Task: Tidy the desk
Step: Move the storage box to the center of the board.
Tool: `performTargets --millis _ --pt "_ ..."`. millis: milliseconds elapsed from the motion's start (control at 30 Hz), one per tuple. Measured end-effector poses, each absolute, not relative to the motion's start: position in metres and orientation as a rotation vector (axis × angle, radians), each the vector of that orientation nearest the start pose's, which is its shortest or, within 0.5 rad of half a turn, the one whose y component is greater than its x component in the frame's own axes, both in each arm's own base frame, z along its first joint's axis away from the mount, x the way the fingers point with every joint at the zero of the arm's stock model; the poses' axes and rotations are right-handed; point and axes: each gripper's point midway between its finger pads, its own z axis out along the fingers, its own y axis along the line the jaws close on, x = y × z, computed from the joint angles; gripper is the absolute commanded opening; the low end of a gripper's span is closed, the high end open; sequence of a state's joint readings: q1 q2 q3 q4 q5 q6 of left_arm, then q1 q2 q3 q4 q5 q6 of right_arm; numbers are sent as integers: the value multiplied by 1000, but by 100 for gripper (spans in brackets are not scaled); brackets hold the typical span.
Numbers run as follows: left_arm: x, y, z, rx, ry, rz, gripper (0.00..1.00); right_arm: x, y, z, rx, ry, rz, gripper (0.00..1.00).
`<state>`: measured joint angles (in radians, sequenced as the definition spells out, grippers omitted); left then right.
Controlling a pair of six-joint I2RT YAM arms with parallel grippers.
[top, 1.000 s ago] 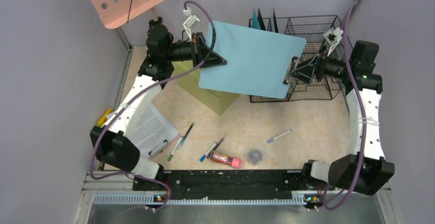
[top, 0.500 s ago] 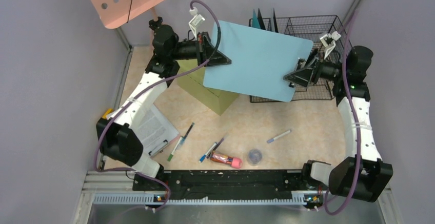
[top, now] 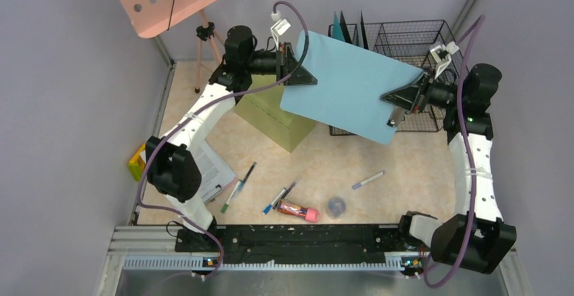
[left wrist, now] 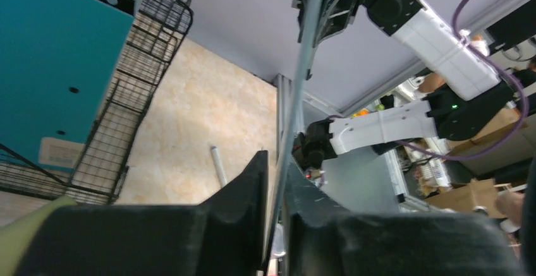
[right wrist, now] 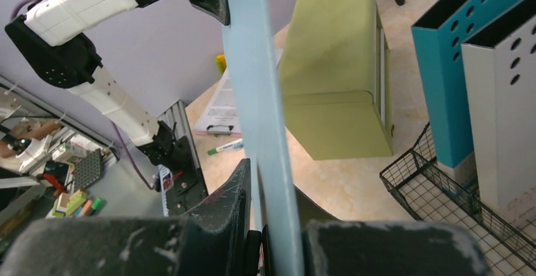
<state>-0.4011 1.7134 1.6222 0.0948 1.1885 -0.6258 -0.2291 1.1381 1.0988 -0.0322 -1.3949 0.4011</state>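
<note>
Your left gripper (top: 302, 74) has its fingers (left wrist: 243, 191) pinched almost together on the left edge of the blue clipboard (top: 348, 89). In the left wrist view the thin board runs edge-on up out of the narrow gap between them. Your right gripper (top: 394, 97) is clamped the same way, its fingers (right wrist: 231, 194) pressed to either face of the opposite edge, close to the board's metal clip (top: 392, 117). Between the two grips the clipboard hangs in the air at a slant. Its left end is over the back of the olive-green drawer box (top: 274, 116), and its right end reaches past the box over the front of the black wire basket (top: 413, 38).

The drawer box sits on the desk (top: 413, 174), the beige marbled top spreading beneath both your arms. In the wire basket, behind and to the right of the box, stand a teal file holder (right wrist: 464, 67) and a pale grey file holder (right wrist: 505, 99).

In front of the box lie loose pens (top: 279, 198), a pink-capped tube (top: 298, 210) and a small round grey-blue object (top: 336, 206). A single pen (top: 367, 179) lies to the front right of the box. To the front left of the box a paper clipboard (top: 210, 167) lies partly under your left arm, with a green marker (top: 229, 200) just beside it. Behind the box to the left stands a small tripod (top: 201, 42).
</note>
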Motion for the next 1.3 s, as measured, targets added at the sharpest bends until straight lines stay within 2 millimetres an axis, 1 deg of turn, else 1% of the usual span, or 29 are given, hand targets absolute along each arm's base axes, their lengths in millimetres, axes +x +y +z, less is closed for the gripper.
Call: performTargets --millis 33,100,167,200,367,467,533,567,600,633,733,800,867,933,1000,1067,1133,1200,1300 --pt "325 -325 379 865 1646 -1660 39 276 112 359 -574 1638 1245 0" --pt "330 -327 381 852 1642 -1633 72 275 105 360 -548 1643 1228 0" --pt "340 -325 384 818 1648 -1591 93 276 92 360 -500 1652 1199 0" --pt "344 -323 386 809 1646 -1565 98 277 84 361 -471 1657 1183 0" --pt "380 -307 395 686 1679 -1379 99 283 37 361 -285 1679 1115 0" --pt "404 -300 395 613 1702 -1251 98 279 12 356 -200 1684 1096 0" --pt "421 -299 388 563 1737 -1166 96 275 -1 352 -149 1687 1097 0" --pt "431 -299 381 535 1763 -1118 94 273 -2 350 -141 1690 1103 0" --pt "441 -301 373 510 1790 -1075 93 272 -13 348 -103 1688 1082 0" --pt "448 -303 367 494 1812 -1046 92 269 -19 346 -76 1688 1073 0" --pt "477 -314 338 434 1890 -930 90 263 -32 338 10 1692 1067 0" --pt "491 -323 317 406 1939 -856 90 260 -37 335 54 1692 1069 0" --pt "496 -333 296 393 1981 -796 90 257 -40 332 86 1691 1072 0" --pt "495 -344 279 389 2016 -746 90 255 -41 331 108 1692 1075 0" --pt "493 -353 267 387 2038 -710 90 252 -39 331 112 1692 1073 0" --pt "493 -363 264 392 2038 -698 90 249 -35 332 105 1691 1065 0" --pt "498 -371 266 386 2021 -691 87 246 -30 335 90 1690 1049 0" --pt "504 -372 266 373 2009 -677 85 243 -26 342 71 1687 1035 0" --pt "519 -369 267 334 1984 -635 82 240 -21 362 15 1678 996 0"
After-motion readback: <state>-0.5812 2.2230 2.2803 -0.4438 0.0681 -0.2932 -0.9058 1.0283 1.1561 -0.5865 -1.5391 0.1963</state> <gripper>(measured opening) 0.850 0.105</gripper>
